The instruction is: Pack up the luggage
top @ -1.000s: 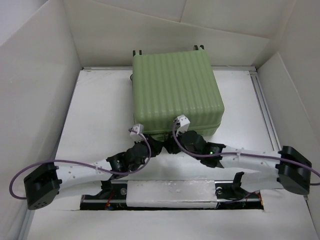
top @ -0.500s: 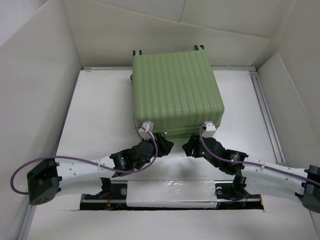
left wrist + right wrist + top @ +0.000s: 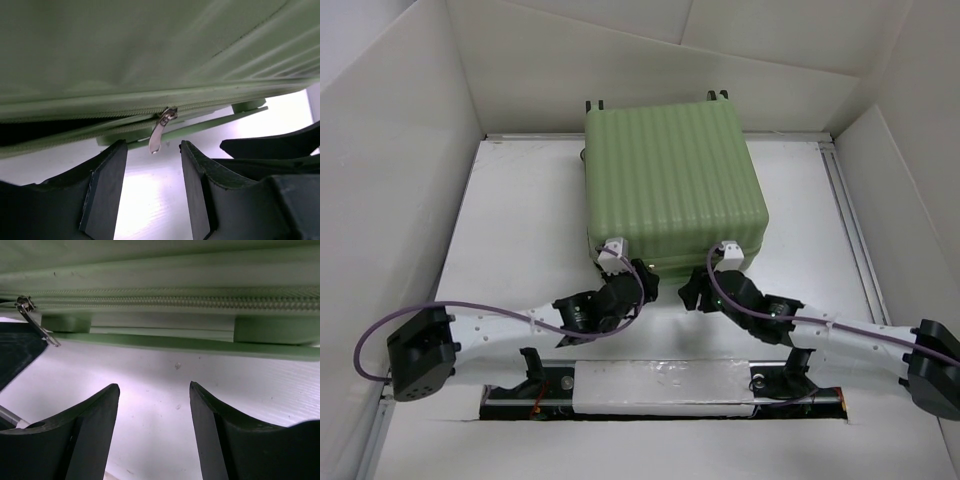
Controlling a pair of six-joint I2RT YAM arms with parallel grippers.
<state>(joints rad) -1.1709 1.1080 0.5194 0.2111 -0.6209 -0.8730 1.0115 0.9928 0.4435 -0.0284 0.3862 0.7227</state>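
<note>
Mostly done, I judge: luggage point(image 3: 670, 185) lies flat on table point(image 3: 520, 220), lid down. Zipper pull point(image 3: 159, 134) hangs at near edge with dark gap beside it, so zipping remains. Left gripper point(image 3: 152, 165) spread wide beneath pull, empty; right gripper point(image 3: 154, 395) likewise wide, empty.

Left end effector point(image 3: 153, 146), right end effector point(image 3: 154, 386): spread.

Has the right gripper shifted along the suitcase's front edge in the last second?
Yes. The right gripper has moved rightward along the near edge of the luggage, from about the middle of that edge toward its right corner.
</note>
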